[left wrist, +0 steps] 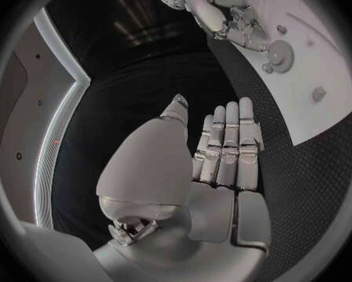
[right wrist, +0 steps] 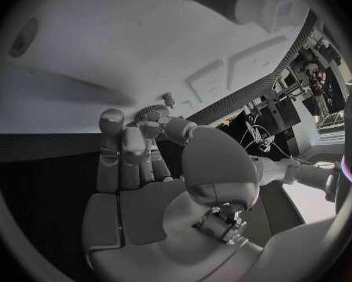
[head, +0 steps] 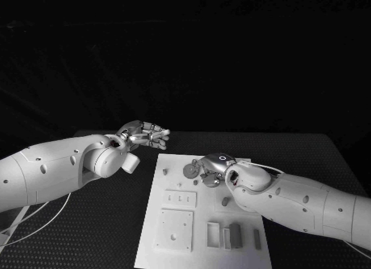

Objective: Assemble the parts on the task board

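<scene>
2 white arms reach over the black table (head: 88, 224) in the head view. The left hand (head: 143, 134) hangs left of centre, above the table just off the upper left corner of the task board (head: 242, 252); in the left wrist view its fingers (left wrist: 227, 147) lie straight and side by side with nothing in them.

The right hand (head: 211, 168) is at the centre of the head view, over the upper part of the board. Its fingers curl down around a gear (head: 190, 170) that sits on the board's upper left part. In the right wrist view the fingertips (right wrist: 151, 129) close on the toothed gear (right wrist: 148, 113). A small round part (head: 176, 184) lies just below the gear. Lower on the board stand several rectangular blocks (head: 223, 235).
</scene>
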{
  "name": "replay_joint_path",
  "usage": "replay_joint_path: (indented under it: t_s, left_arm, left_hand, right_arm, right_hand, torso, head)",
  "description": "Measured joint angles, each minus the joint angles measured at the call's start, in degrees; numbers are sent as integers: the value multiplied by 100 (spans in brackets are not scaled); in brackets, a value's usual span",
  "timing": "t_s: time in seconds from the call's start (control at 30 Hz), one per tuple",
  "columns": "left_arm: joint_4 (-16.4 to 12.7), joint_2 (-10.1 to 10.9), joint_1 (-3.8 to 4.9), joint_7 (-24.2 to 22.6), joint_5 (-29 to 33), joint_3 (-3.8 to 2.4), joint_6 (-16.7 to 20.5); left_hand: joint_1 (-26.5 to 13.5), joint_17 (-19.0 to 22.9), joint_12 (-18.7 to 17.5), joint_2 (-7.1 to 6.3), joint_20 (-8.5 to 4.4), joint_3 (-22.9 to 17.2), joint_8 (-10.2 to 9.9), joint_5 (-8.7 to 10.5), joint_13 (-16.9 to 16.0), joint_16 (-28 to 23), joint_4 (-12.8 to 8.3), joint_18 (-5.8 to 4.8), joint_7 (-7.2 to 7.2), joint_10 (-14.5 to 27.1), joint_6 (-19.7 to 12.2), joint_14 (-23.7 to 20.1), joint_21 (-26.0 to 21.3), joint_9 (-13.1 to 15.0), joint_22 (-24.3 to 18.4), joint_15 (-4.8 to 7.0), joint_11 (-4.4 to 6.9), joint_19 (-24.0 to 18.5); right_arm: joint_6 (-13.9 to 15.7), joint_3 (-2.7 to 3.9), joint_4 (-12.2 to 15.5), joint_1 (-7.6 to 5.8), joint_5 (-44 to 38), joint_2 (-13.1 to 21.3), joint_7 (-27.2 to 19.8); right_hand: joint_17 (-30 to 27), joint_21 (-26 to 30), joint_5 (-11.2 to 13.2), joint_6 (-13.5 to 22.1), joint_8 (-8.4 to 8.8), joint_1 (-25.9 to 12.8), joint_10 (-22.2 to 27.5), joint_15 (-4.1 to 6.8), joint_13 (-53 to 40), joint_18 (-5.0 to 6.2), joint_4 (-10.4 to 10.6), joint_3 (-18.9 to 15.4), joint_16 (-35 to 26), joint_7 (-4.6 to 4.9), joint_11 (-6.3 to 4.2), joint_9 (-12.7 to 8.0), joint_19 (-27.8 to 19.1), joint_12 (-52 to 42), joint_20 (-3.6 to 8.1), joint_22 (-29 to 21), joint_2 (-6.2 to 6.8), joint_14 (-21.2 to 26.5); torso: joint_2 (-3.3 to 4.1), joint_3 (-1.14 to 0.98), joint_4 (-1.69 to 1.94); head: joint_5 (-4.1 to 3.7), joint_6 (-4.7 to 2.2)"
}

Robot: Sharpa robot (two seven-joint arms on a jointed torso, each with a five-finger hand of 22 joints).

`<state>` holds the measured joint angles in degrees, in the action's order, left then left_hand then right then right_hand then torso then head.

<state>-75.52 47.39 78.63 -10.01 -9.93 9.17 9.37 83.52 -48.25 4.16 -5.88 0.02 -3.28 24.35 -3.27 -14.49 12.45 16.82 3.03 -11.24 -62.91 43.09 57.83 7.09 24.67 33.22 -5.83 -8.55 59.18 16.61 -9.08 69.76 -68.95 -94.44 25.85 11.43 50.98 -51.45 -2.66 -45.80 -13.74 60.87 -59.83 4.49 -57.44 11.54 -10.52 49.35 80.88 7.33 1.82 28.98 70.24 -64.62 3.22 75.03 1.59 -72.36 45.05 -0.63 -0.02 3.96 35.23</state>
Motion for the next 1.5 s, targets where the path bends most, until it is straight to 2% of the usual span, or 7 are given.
replay_joint_path:
  t_s: [0.37, 0.53, 0.67, 0.9, 1.13, 1.33, 1.5]
  left_arm:
    - [0, 4, 0, 1, 0, 0, 2]
    - [-3, 22, 0, 1, 0, 1, 6]
    - [11, 23, 0, 1, 0, 1, 11]
    - [89, 25, 0, -10, 0, 2, 17]
    - [219, 13, -4, -38, -22, 6, 17]
    - [274, 46, -30, -47, -83, 11, 14]
    - [265, 19, -55, -58, -134, 12, 9]
  left_hand:
    - [0, 0, 0, 0, 0, 0, 0, 0, 1, 0, 0, -5, 0, 0, 0, 0, 0, 6, 0, 0, 0, 0]
    - [0, -5, 0, 0, 0, 0, 0, 0, 1, 0, 0, -10, 0, 0, 0, 0, -23, 6, 4, 0, 0, 0]
    - [0, -4, 0, 0, 0, 0, 0, 0, -4, 0, 0, -35, 0, 0, 0, 0, -23, 11, 4, 0, 0, 0]
    - [0, -4, 0, 0, 0, 0, 0, 0, -4, 0, 0, -39, 0, -1, 0, 0, -23, 16, 4, 0, 0, 0]
    - [118, -28, 0, 68, 0, 0, 0, 0, -32, -43, 0, -43, 177, -1, 177, 0, -47, 94, 15, 0, 1, 0]
    - [319, -57, 38, 44, 12, 0, 0, 0, -85, -43, 0, -49, 173, -178, 237, 0, -47, 117, 37, 0, 102, 12]
    - [370, -63, 38, 38, 20, 0, 0, 0, -91, -43, 0, -49, 173, -200, 236, 0, -47, 117, 43, 0, 109, 21]
  right_arm:
    - [-34, 0, 81, 1, 9, 68, -1]
    - [75, 61, 168, -3, 6, 217, 29]
    - [352, 150, 256, -88, 35, 357, 34]
    - [837, 279, 237, -358, 871, 805, -552]
    - [961, 304, 236, -544, 1707, 1466, -1389]
    - [968, 300, 40, -552, 2104, 1626, -1887]
    - [909, 299, -354, -530, 2378, 1739, -2223]
  right_hand:
    - [-1, 0, 0, -9, 0, -19, 12, 0, 5, -5, -16, 15, 0, 9, 13, 3, 8, 0, 6, 0, -19, 0]
    - [-1, -2, 0, -9, 0, -23, 12, 0, 11, -5, -18, 18, 0, 9, 13, 8, 8, -23, 6, 0, -24, 0]
    - [-1, -44, 0, -9, 0, -107, -9, -30, 16, -8, -39, 39, 32, 9, 33, 7, 51, -64, 29, 0, 69, -31]
    - [-8, -45, 0, -21, 0, -151, -5, -77, 38, -17, -73, -76, 21, 21, 54, 7, 67, -68, 45, 0, 501, -24]
    - [-38, 61, 0, 38, 0, -217, 226, -113, 68, -19, -577, -723, -102, 77, 52, 41, -202, -34, -50, 0, 598, 216]
    - [-68, 188, 0, 59, -6, 15, 327, -120, 135, -14, -624, -1136, -204, 92, 49, 90, -508, 45, -156, 0, 745, 471]
    - [-85, 275, 0, 31, -46, 107, 332, -122, 182, 2, -623, -1356, -269, 64, 44, 122, -643, 89, -233, 0, 799, 598]
  torso:
    - [-1, -3, 0]
    - [-5, -2, -4]
    - [-7, -2, -10]
    - [-20, -5, -16]
    - [-57, -10, -62]
    - [-107, -35, -145]
    - [-141, -76, -208]
  head:
    - [1, 2]
    - [-7, -10]
    - [-20, -43]
    - [-109, -160]
    - [-215, -283]
    - [-225, -332]
    - [-222, -338]
